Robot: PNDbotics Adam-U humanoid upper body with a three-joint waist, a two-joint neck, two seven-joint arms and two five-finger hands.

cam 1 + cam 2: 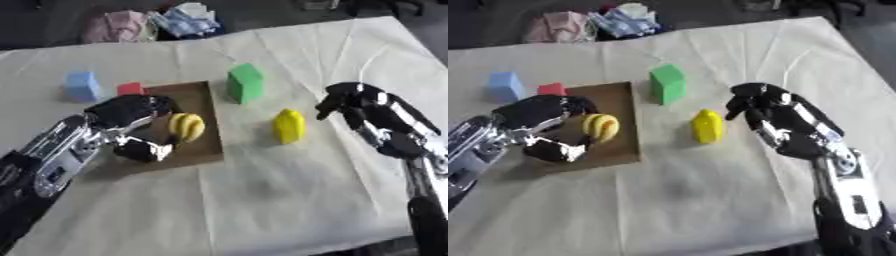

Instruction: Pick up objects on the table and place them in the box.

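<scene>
Left hand [131, 117] over the brown box [203, 95], fingers and thumb spread open just short of a yellow banana-like bunch [185, 126], which sits at the hand's three o'clock; whether it already rests on the cardboard cannot be told. Judged as the placing step for this one item: pick done, release done. Next move calls for drawing back toward seven o'clock without dragging the bunch over the low rim. Right hand [759, 107] at three o'clock of the table, fingers bent downward and holding nothing, just beside the yellow object [707, 126], which stands at its nine o'clock, apart from the fingertips; seemingly poised for a grasp there. Other items on the cloth-covered table [289, 200] outside the box: green block [246, 82] at one o'clock of the box, red cube [129, 88] touching or just beside its far left corner, blue cube [81, 85] further toward nine o'clock. Most of the task left, by this count.
</scene>
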